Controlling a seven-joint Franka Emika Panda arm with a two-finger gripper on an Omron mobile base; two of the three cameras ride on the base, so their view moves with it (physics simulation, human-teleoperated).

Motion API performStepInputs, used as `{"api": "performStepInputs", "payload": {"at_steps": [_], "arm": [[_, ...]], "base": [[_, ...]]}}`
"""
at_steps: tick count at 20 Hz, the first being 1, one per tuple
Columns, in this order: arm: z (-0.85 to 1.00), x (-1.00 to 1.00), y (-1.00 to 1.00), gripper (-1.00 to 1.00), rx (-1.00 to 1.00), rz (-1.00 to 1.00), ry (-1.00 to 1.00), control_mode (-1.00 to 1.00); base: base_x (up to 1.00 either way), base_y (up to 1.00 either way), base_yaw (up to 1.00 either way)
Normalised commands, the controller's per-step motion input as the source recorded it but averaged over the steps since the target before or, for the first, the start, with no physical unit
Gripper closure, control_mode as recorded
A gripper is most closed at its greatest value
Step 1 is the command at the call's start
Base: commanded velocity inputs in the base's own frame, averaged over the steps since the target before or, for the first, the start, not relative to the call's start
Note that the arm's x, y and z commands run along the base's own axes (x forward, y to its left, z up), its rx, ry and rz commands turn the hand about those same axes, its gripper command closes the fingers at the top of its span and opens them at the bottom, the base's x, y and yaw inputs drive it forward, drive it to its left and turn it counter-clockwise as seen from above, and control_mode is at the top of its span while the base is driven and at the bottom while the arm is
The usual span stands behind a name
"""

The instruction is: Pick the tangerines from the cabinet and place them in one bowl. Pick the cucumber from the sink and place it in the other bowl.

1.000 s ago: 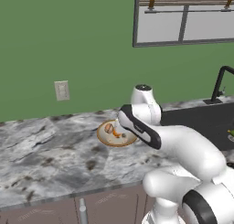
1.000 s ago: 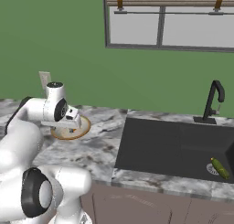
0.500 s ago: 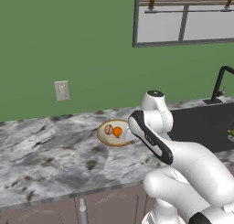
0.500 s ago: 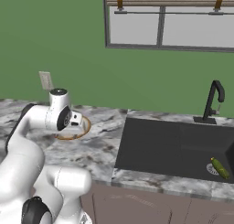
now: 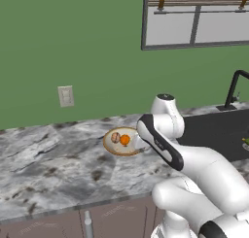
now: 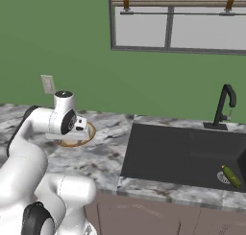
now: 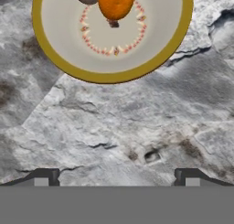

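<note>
Marbled grey counter (image 5: 53, 159), beige bowl (image 5: 113, 147) near centre, tan-brown tangerine (image 5: 115, 137) touching bright orange tangerine (image 5: 125, 140) inside it, white arm (image 5: 160, 140) at bowl's three o'clock, black sink (image 5: 219, 132) beyond, faucet (image 5: 232, 89) at two o'clock.

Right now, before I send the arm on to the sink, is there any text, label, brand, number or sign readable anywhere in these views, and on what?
None: no readable text in any view.
Wall plate: blank, no marking visible.
Bowl: a ring of small red-orange dashes inside, a pattern, not letters.
Tangerines, cucumber, sink, faucet: no labels or brands.
</note>
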Motion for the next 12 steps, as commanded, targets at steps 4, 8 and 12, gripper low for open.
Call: {"api": "performStepInputs", "payload": {"at_steps": [4,8,12], "arm": [[0.0,0.0,0.0,-1.0,0.0,0.0,0.0,-1.0],[0.0,0.0,0.0,-1.0,0.0,0.0,0.0,-1.0],[0.0,0.0,0.0,-1.0,0.0,0.0,0.0,1.0]], "base": [[0.0,0.0,0.0],[0.0,0.0,0.0],[-0.19,0.0,-0.01]]}}
